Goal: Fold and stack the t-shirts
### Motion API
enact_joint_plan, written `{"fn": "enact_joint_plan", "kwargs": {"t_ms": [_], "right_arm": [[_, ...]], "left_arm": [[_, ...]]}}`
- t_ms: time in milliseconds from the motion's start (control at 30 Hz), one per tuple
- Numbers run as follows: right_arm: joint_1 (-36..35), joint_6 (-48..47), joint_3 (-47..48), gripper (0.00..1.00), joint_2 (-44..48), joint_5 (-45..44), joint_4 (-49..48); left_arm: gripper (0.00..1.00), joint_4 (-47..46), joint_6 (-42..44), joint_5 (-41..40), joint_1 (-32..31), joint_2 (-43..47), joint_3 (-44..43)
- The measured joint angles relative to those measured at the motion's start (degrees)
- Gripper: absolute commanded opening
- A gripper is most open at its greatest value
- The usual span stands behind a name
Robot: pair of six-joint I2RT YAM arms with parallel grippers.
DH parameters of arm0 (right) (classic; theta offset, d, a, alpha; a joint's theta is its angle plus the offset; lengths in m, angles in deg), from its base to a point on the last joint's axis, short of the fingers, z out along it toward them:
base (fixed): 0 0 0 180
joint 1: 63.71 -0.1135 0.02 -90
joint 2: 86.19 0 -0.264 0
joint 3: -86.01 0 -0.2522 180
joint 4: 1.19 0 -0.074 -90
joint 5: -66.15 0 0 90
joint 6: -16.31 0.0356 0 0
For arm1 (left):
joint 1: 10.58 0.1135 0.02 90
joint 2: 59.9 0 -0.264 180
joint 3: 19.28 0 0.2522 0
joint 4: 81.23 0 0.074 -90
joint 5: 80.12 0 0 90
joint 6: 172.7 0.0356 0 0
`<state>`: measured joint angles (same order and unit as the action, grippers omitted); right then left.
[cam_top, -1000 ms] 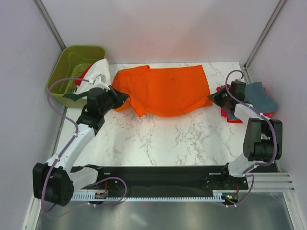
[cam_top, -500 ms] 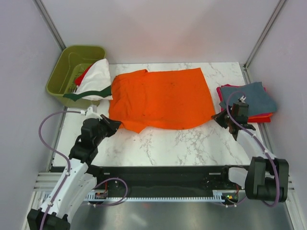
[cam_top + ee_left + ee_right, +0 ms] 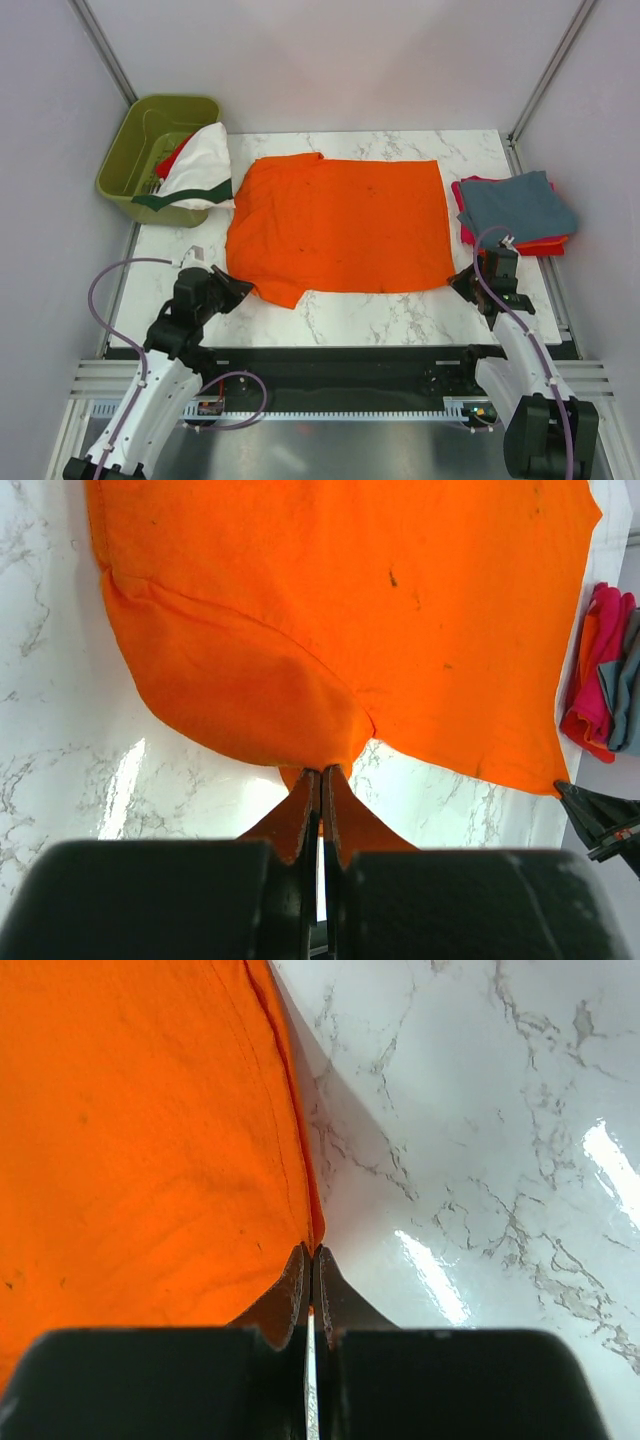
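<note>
A white marble-patterned table (image 3: 360, 310) stood between pale walls (image 3: 330, 60), with an olive-green bin (image 3: 125, 150) at its far-left corner and a white, green-trimmed t-shirt (image 3: 200, 165) spilling over the bin's rim. The orange t-shirt (image 3: 340, 220) lay spread flat mid-table, and a folded stack (image 3: 515, 205), blue-grey on top, sat at the right edge. Both arms reached low from the near edge. The left gripper (image 3: 322, 772) pinched the orange shirt's near-left edge and the right gripper (image 3: 311, 1252) its near-right corner, fingers clamped tight on cloth.

Pretty clearly a robotics lab cell: a marble-look worktop (image 3: 340, 310) is boxed in by plain pale walls (image 3: 350, 60) and metal corner posts (image 3: 548, 70), and cabled arms (image 3: 150, 390) are bolted onto an aluminium rail (image 3: 330, 408).
</note>
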<state>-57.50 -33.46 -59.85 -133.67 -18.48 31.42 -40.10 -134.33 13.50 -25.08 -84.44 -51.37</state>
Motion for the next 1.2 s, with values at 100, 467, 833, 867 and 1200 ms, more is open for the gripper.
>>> {"fn": "enact_joint_plan", "kwargs": {"t_ms": [100,467,833,867,1200], "right_arm": [[0.0,-0.1,0.1,0.00,0.0,-0.5,0.4],[0.0,-1.0,9.5,0.00,-11.7,-1.4,-0.1],[0.0,0.2,19.6,0.00,-23.8,-1.5,-3.3],[0.0,0.3,20.2,0.00,-24.8,-1.5,-3.6],[-0.4,1.8,25.7,0.00,-33.2,-2.2,-5.6]], "left_arm": [[0.02,0.8,-0.8,-0.1,0.0,-0.2,-0.5],[0.02,0.6,-1.4,-3.3,0.0,-14.5,-12.8],[0.02,-4.4,-0.5,-6.8,0.0,-28.6,-22.4],[0.02,-4.9,-0.3,-7.0,0.0,-29.8,-23.0],[0.02,-8.3,2.5,-9.6,0.0,-41.7,-32.0]]}}
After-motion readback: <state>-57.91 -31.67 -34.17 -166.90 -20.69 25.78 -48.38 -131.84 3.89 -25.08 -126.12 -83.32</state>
